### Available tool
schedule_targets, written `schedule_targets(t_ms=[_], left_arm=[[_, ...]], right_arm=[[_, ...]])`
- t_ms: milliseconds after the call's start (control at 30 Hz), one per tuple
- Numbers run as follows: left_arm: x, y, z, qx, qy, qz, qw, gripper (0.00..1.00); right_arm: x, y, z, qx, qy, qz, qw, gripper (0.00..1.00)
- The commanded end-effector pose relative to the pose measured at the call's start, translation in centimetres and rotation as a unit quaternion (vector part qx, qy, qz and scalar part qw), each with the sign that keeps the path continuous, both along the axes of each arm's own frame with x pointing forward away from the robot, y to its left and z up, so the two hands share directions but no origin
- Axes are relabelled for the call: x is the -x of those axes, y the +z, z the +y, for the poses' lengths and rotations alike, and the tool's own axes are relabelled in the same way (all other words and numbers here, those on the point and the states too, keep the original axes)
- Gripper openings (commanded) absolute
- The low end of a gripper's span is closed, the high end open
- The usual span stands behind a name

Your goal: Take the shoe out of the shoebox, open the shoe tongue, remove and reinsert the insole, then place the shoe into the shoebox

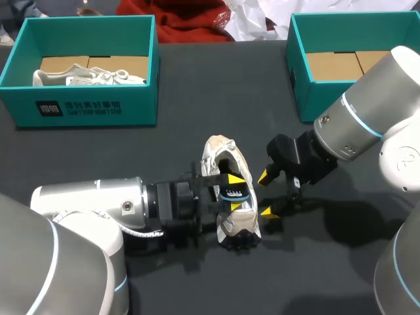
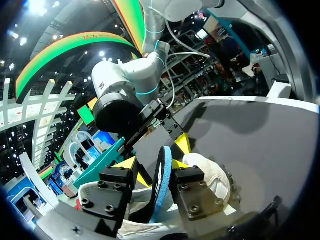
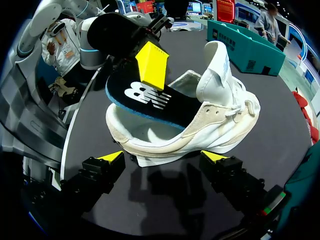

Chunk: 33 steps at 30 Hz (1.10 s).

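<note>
Dark table: teal shoeboxes at far corners, white shoe mid-table. Left end effector straddles its insole; right end effector gapes beside it.

The dark table bears a left shoebox, right shoebox, white shoe.

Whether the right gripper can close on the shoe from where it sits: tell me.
Probably not. The right gripper stands open right beside the shoe, with only bare table between. The left gripper straddles the insole at the shoe's opening, clear of that side.
</note>
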<state>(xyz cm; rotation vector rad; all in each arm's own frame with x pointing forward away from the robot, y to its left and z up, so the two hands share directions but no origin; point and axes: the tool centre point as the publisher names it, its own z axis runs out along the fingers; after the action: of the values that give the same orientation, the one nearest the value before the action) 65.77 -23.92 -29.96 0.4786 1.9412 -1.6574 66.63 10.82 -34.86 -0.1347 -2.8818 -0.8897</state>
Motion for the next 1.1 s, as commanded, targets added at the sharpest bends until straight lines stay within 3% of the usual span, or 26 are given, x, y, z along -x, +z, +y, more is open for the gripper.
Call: schedule_targets(t_ms=[33,100,333,567,733,867,900,1000,1100], left_arm=[[1.0,0.3,0.2,-0.009,0.007,-0.002,1.0,0.3],[1.0,0.0,-0.1,-0.013,0.009,-0.009,1.0,0.0],[-0.2,-2.1,-1.1,-0.02,0.005,-0.024,0.999,0.0],[-2.0,-3.7,-0.7,-0.041,0.032,-0.027,0.998,0.0],[-2.9,-4.0,-0.1,-0.039,0.045,-0.002,0.998,0.0],[-2.1,-3.0,0.4,-0.028,0.036,0.037,0.998,0.0],[-1.9,-2.8,0.5,-0.03,0.035,0.043,0.998,0.02],[-1.2,-1.9,0.8,-0.029,0.03,0.054,0.998,0.28],[-0.5,-1.0,1.1,-0.031,0.029,0.059,0.997,0.37]], right_arm=[[0.1,-0.1,0.0,0.001,-0.001,-0.001,1.0,1.0],[0.1,-0.1,0.0,0.001,-0.001,-0.001,1.0,1.0],[0.1,-0.1,0.0,0.001,-0.001,-0.001,1.0,1.0],[0.1,-0.1,0.0,0.001,-0.001,-0.001,1.0,1.0],[0.1,-0.1,0.0,0.001,-0.001,-0.001,1.0,1.0],[0.1,-0.1,0.0,0.001,-0.001,-0.001,1.0,1.0],[0.1,-0.1,0.0,0.001,-0.001,-0.001,1.0,1.0],[0.1,-0.1,0.0,0.001,-0.001,-0.001,1.0,1.0],[0.1,-0.1,0.0,0.001,-0.001,-0.001,1.0,1.0]])
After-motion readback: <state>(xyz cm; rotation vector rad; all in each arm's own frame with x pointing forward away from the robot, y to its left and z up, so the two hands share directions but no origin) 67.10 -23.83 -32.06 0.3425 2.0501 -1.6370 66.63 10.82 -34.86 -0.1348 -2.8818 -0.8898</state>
